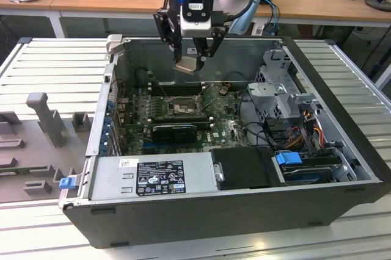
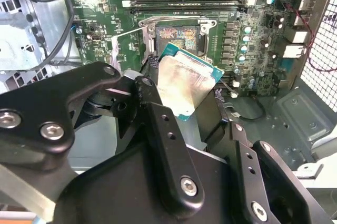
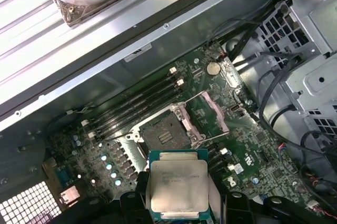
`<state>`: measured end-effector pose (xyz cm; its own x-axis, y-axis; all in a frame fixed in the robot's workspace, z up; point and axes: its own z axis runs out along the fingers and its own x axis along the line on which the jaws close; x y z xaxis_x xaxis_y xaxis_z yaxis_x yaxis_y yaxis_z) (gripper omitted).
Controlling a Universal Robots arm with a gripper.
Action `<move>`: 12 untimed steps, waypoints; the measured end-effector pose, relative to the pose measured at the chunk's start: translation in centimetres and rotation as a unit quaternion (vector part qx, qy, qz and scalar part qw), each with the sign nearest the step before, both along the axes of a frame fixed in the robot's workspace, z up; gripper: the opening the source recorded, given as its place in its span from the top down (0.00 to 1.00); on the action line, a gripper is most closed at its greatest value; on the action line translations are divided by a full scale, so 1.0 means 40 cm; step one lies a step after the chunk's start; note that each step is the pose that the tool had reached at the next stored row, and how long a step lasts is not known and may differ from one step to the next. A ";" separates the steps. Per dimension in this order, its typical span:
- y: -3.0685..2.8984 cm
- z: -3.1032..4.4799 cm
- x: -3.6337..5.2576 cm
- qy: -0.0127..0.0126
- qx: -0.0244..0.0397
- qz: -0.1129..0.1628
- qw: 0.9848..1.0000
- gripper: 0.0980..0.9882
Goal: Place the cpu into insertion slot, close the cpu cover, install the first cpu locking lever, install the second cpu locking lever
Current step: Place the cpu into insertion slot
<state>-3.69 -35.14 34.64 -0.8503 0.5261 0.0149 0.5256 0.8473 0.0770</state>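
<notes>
Pincer (image 1: 195,57) gripping cpu (image 1: 186,66) hangs over open case (image 1: 244,211). Clear drop to socket (image 3: 165,135). Cpu cover (image 3: 210,113) swung aside, socket bare. Memory sticks (image 1: 174,87) flank one side, black card (image 1: 175,129) the other. Drive cage (image 1: 278,83) and cables (image 1: 303,130) crowd exterior view's right.

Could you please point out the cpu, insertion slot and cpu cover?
cpu (image 3: 176,184): first wrist view, flat metal top.
insertion slot (image 3: 164,133): first wrist view, middle.
cpu cover (image 3: 216,111): first wrist view, frame's outer bar.

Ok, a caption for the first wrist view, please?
The cpu, gripped in the jaws, hangs over the empty insertion slot, with the cpu cover standing open.
</notes>
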 end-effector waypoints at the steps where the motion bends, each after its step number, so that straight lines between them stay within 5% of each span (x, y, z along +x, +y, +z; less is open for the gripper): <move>1: 0.000 0.000 0.000 0.000 0.000 -0.002 1.000 0.52; 12: 0.000 -0.002 0.000 0.000 0.000 -0.028 1.000 0.52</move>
<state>-3.69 -35.14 34.57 -0.8194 0.5730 0.0149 0.5723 0.8164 0.0770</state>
